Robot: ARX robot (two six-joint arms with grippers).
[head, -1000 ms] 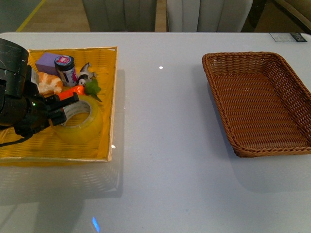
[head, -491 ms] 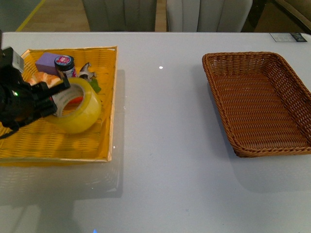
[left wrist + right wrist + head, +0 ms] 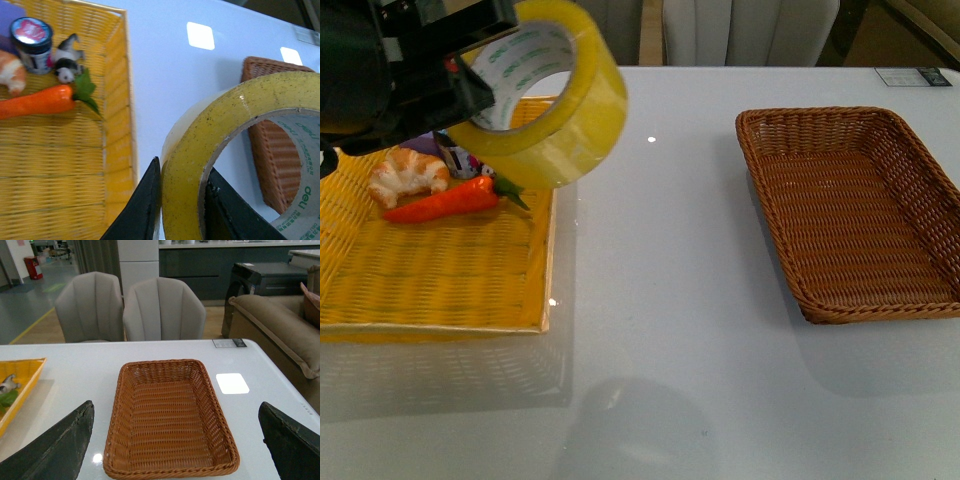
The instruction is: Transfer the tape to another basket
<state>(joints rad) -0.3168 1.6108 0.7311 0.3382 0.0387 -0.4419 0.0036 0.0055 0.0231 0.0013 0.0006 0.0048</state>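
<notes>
Tape (image 3: 575,110) above tray (image 3: 440,285) rim, left, basket (image 3: 840,200) well apart, right

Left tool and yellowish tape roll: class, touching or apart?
Touching. Left wrist view shows the left tool clamping the yellowish translucent tape roll between black fingers.

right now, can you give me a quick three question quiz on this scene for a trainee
1. True or false: the tape is held in the air, clear of the yellow tray.
2. What lies in the brown basket? A the tape, B nothing, C a mug.
3. Which tool grips the tape?

Key:
1. True
2. B
3. The left tool, with one finger inside the roll and one outside.
</notes>
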